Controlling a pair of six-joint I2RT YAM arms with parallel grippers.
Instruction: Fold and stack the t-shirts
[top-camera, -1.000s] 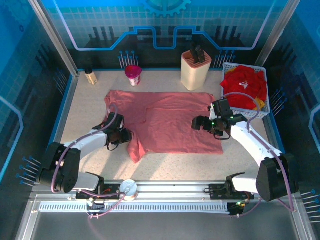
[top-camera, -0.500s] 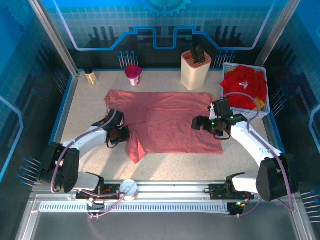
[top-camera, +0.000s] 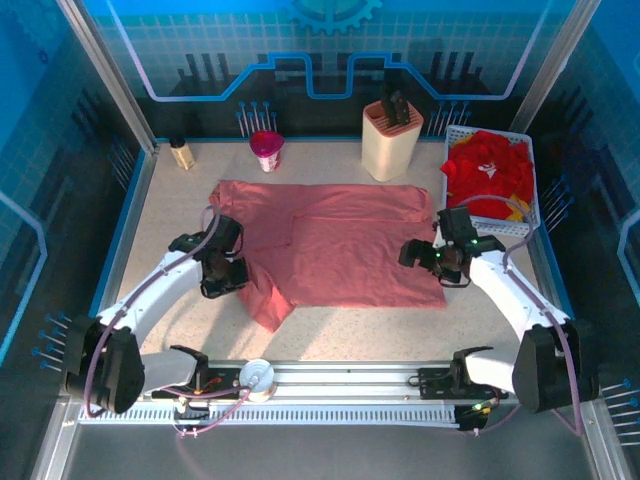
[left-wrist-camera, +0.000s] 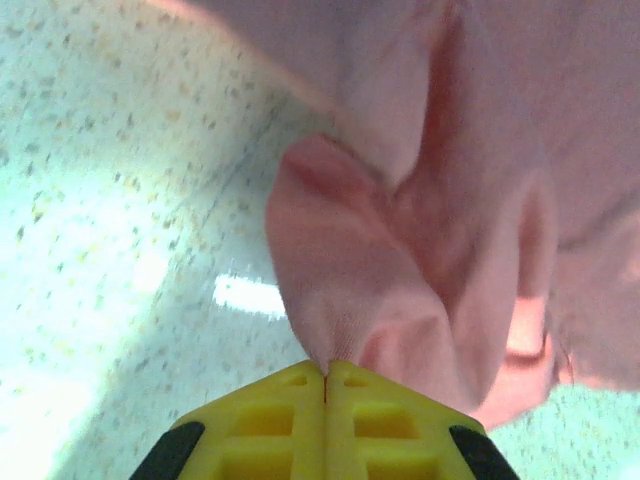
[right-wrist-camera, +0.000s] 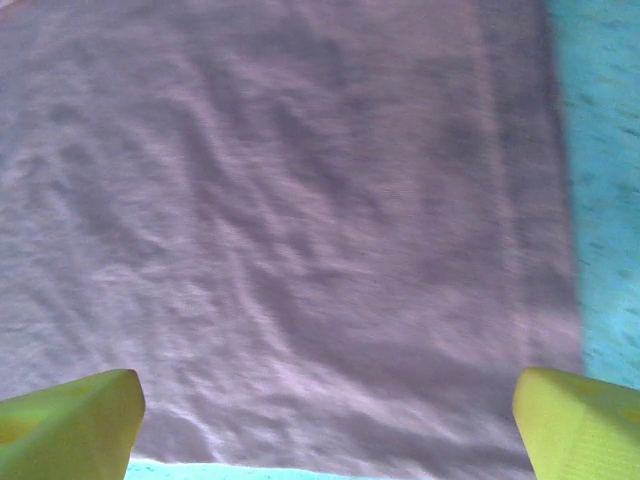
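two arms work over one dusty-pink t-shirt (top-camera: 340, 245) spread across the middle of the speckled table (top-camera: 170, 210), mostly flat, its near-left corner drawn into a bunched flap

the left gripper (top-camera: 222, 272) sits at the shirt's left edge with its jaws closed on a pinch of the fabric; in the left wrist view the yellow fingertips (left-wrist-camera: 300, 395) meet with no gap, and a ridge of the pink cloth (left-wrist-camera: 400, 250) comes out from between them and folds back on itself above the table top

the right gripper (top-camera: 428, 256) is over the shirt's right side, close to the hem, its jaws spread wide and holding nothing; in the right wrist view the two yellow fingertips (right-wrist-camera: 70, 420) stand far apart at the bottom corners, with rumpled pink cloth (right-wrist-camera: 300, 200) lying between and beyond them, and whether they touch it cannot be told

more red t-shirts (top-camera: 488, 168), one with small white print, are heaped in a white mesh basket (top-camera: 534, 185) at the far right, a bit of yellow cloth (top-camera: 517, 210) showing at the near side

a cream knife block (top-camera: 391, 140), a pink cup (top-camera: 266, 150) and a small bottle (top-camera: 181, 153) line the far edge
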